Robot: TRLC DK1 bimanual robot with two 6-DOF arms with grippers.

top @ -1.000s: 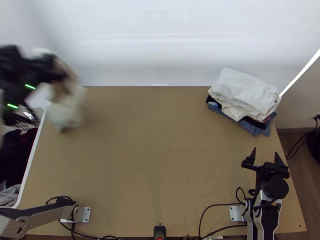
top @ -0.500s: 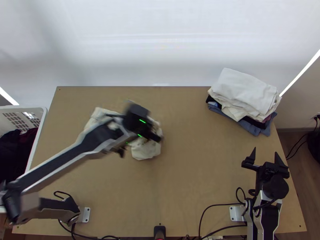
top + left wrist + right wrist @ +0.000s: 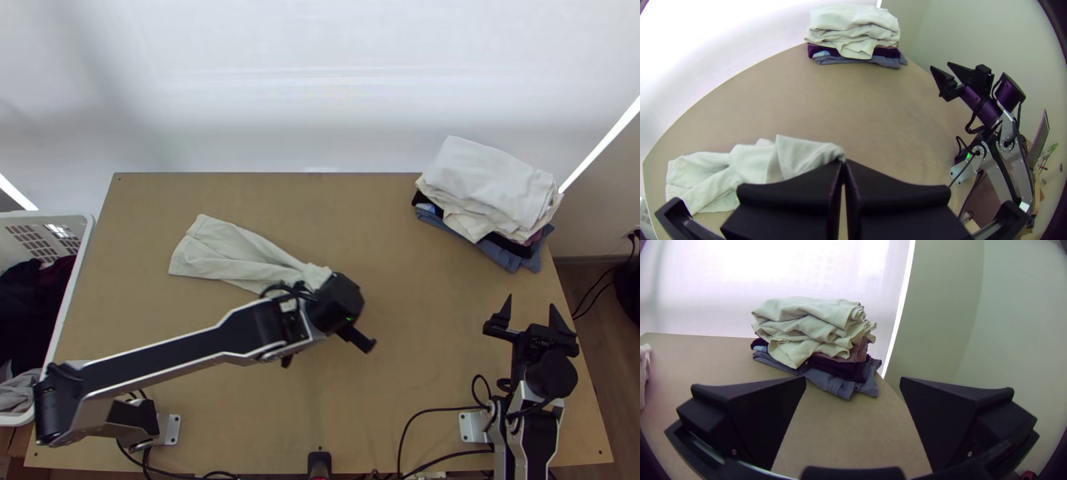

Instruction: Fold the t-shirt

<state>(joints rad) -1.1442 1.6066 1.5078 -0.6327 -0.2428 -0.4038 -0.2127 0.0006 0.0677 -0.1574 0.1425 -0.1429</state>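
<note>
My left gripper (image 3: 340,308) is over the middle of the table at one end of a white t-shirt (image 3: 232,254), which lies bunched lengthwise toward the table's left. In the left wrist view, my left gripper (image 3: 843,165) is shut on a corner of the t-shirt (image 3: 751,164), its fingertips pressed together at the cloth's edge. My right gripper (image 3: 531,314) stands at the table's right side, away from the t-shirt. In the right wrist view, my right gripper (image 3: 852,380) is open with nothing between its fingers.
A stack of folded clothes (image 3: 490,192), white on top and blue at the bottom, lies at the table's back right. A white basket (image 3: 74,272) with dark and grey clothes stands at the left. Bare wood (image 3: 384,240) lies between t-shirt and stack.
My left gripper has swung from the far left to the middle of the table, bringing the t-shirt along, which now lies stretched out behind it. The right arm has kept still.
</note>
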